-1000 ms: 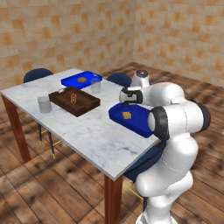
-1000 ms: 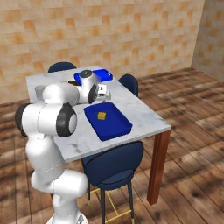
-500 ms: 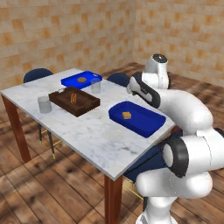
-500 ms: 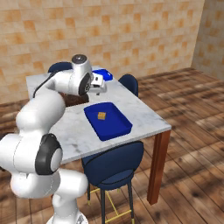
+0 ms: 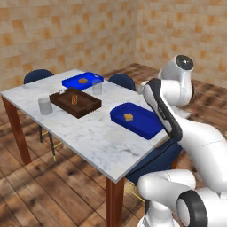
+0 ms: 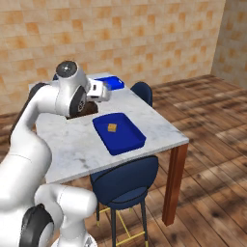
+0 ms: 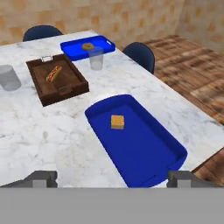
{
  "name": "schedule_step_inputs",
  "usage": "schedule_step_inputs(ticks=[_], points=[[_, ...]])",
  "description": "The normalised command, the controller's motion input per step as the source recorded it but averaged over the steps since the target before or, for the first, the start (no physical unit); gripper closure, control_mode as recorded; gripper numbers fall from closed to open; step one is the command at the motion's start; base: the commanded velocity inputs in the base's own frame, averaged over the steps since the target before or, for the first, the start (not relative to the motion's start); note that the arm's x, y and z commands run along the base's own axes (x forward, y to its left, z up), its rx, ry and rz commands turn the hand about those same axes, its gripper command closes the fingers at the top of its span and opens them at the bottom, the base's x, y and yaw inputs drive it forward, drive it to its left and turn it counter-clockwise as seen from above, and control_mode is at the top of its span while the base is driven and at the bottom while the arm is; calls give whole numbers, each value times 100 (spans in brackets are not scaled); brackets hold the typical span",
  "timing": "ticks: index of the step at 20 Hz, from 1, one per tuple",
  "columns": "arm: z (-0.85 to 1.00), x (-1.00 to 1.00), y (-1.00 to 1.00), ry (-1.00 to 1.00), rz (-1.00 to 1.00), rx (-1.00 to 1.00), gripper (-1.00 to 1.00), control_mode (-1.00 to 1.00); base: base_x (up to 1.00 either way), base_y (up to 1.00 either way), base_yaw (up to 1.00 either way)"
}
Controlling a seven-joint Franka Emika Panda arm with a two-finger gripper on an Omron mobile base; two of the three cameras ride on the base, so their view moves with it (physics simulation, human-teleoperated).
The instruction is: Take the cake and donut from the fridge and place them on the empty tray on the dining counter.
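Marble dining counter (image 7: 52,131) bearing the blue tray (image 7: 153,157), cake (image 7: 117,121) resting inside as delivered; gripper (image 7: 111,178) above, jaws spread wide, empty.

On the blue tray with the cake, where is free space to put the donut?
The empty tray is bare from the cake to its near rim. The dining counter is bare left of it. It is crowded around the wooden tray and glass.
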Motion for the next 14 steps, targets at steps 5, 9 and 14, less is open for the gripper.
schedule_step_inputs(ticks=[5, 9, 14], points=[[49, -100, 0, -13, 0, 1, -100, -100, 0, 0, 0], [91, -100, 0, 2, -4, 5, -100, -100, 0, 0, 0], [81, -100, 0, 17, -2, 5, -100, -100, 0, 0, 0]])
